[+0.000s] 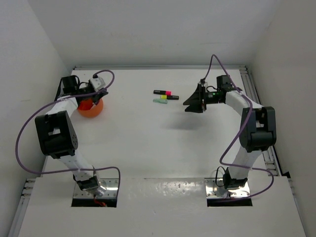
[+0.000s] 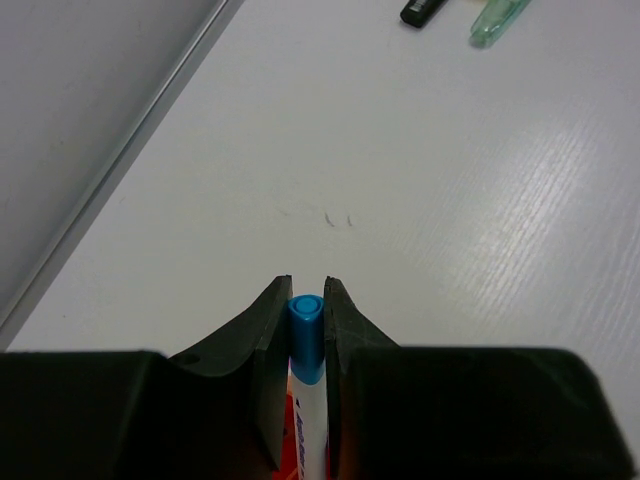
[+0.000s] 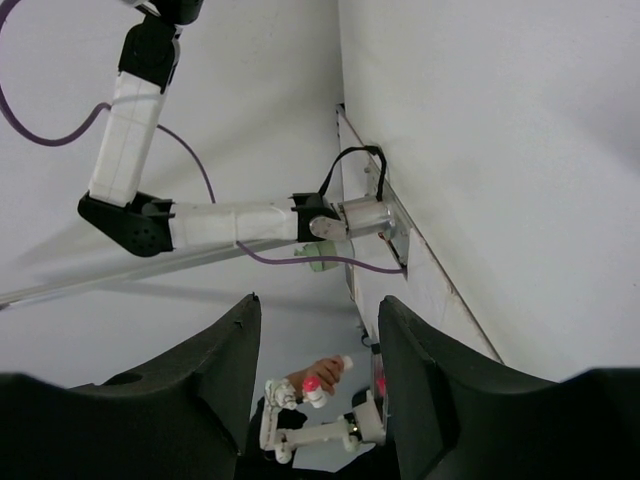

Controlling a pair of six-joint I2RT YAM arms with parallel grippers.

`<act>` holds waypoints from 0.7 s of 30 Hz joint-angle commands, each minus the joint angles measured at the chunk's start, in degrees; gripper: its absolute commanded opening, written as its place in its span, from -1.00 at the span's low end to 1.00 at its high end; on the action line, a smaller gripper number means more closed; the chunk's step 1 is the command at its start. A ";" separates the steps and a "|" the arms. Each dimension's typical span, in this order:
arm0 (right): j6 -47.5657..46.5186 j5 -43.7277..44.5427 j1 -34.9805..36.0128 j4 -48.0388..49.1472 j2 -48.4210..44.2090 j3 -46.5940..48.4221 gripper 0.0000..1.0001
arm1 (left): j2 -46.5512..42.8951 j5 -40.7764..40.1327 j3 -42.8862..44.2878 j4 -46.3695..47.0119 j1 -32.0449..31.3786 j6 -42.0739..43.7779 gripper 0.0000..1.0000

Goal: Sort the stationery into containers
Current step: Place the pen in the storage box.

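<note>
My left gripper [image 1: 97, 96] is shut on a white pen with a blue cap [image 2: 306, 335] and holds it over the orange bowl [image 1: 91, 108]. Some red printing shows on the pen in the left wrist view [image 2: 281, 462]. My right gripper [image 1: 188, 105] is open and empty, held above the table just right of three items. These are a black highlighter with a pink end [image 1: 163, 92], a black one with a yellow end [image 1: 171, 97] and a pale green pen [image 1: 159, 101]. The right gripper [image 3: 318, 345] points sideways across the table.
The left wall and a metal rail [image 2: 120, 150] run close beside the bowl. The tips of the black highlighter [image 2: 424, 10] and the green pen [image 2: 499, 18] show far ahead in the left wrist view. The right table edge has a rail [image 1: 252, 89].
</note>
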 commanded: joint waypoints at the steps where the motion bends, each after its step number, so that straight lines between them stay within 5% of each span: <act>1: -1.53 -0.31 -0.35 0.43 0.12 0.66 -0.01 | 1.49 1.76 3.45 5.50 -1.22 -0.77 -1.00; 21: -1.27 -0.22 0.35 0.52 -0.49 0.48 -0.01 | -2.72 -0.69 -1.10 17.98 0.09 -12.89 -1.00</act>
